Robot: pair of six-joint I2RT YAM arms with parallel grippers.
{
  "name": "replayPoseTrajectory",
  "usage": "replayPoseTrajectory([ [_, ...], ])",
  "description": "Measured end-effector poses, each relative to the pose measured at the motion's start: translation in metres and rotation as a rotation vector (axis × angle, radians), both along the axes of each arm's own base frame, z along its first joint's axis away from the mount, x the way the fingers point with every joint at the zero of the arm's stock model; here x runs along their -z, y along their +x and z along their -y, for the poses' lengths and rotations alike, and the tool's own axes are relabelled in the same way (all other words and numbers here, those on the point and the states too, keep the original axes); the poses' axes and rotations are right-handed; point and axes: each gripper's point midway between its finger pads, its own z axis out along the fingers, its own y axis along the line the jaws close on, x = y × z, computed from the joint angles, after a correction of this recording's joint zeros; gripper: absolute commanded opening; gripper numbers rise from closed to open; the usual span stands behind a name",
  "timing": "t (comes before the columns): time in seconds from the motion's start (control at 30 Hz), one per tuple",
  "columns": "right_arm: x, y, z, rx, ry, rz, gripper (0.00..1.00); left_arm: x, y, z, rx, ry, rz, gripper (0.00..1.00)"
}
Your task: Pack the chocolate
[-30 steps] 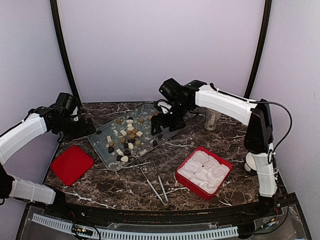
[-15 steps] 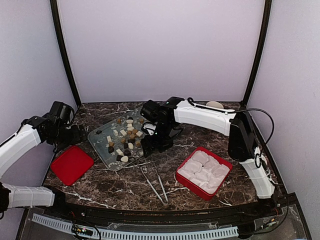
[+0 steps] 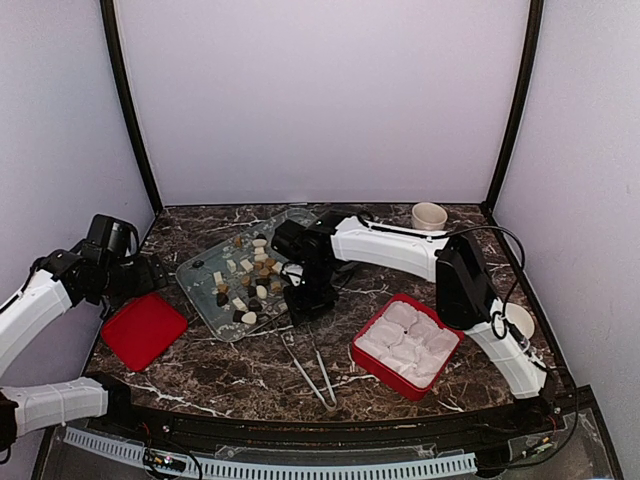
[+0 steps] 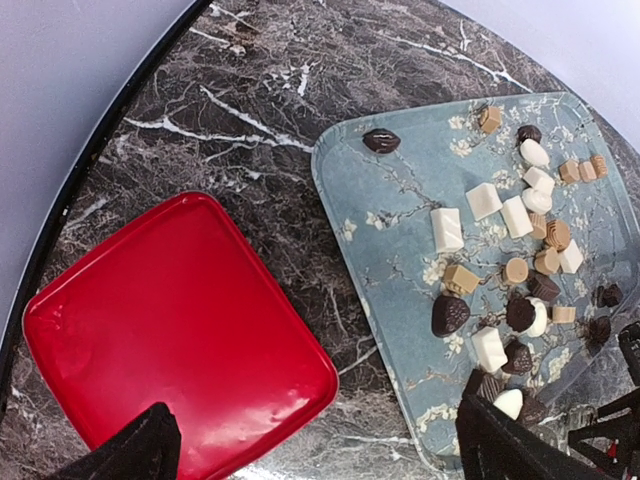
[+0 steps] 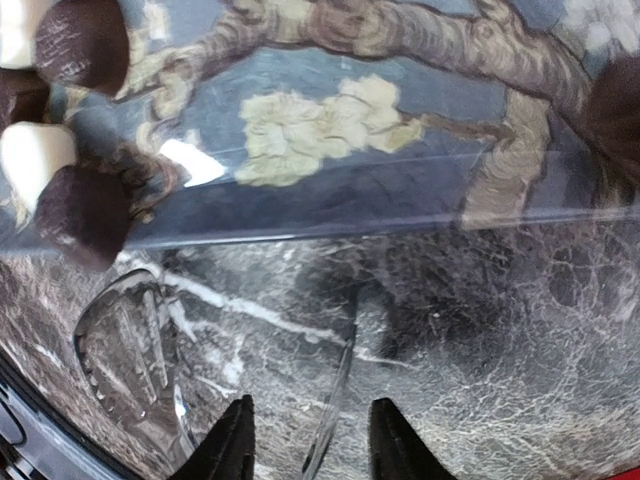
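The chocolate [image 3: 250, 275] lies as several dark, tan and white lumps on a blue flowered tray [image 3: 205, 290]; the left wrist view shows the chocolate [image 4: 520, 250] on that tray [image 4: 390, 250] too. My right gripper [image 3: 305, 305] hangs low at the tray's near right edge, over the upper ends of the tongs [image 3: 312, 368]. In the right wrist view its fingertips [image 5: 235, 445] stand a little apart, with one thin arm of the tongs [image 5: 338, 395] between them, untouched. My left gripper [image 4: 320, 460] is wide open and empty above the red lid [image 4: 170, 330].
A red box [image 3: 372, 367] with a white moulded insert stands at the front right. The red lid [image 3: 143, 328] lies front left. A cream mug [image 3: 429, 216] stands at the back right. The tray's edge [image 5: 350, 215] runs just ahead of my right fingers.
My right arm has swung from the tray's far side to its near edge, dropped over the tongs, and its jaws have narrowed. My left arm has drawn back to the left.
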Motion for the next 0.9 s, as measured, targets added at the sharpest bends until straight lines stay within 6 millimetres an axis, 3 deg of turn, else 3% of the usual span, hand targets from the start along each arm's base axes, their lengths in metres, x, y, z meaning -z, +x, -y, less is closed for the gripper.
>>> replayPoseTrajectory([
  [0.3,0.015,-0.003,0.007,0.016,-0.048,-0.023,0.01,0.012,0.001,0.001,0.015,0.021,-0.054,0.99],
  [0.47,0.012,0.000,0.004,0.031,-0.037,-0.010,0.00,0.009,0.002,0.003,0.027,0.018,-0.052,0.99],
  [0.6,-0.003,0.004,0.006,0.059,0.007,0.011,0.00,-0.010,0.012,0.004,0.033,0.023,-0.011,0.99],
  [0.73,-0.053,0.013,0.016,0.119,0.142,0.047,0.00,-0.047,0.028,0.008,0.052,0.017,0.091,0.99],
  [0.9,-0.166,0.055,0.043,0.257,0.481,0.182,0.00,-0.089,0.048,0.031,0.149,-0.054,0.229,0.99],
])
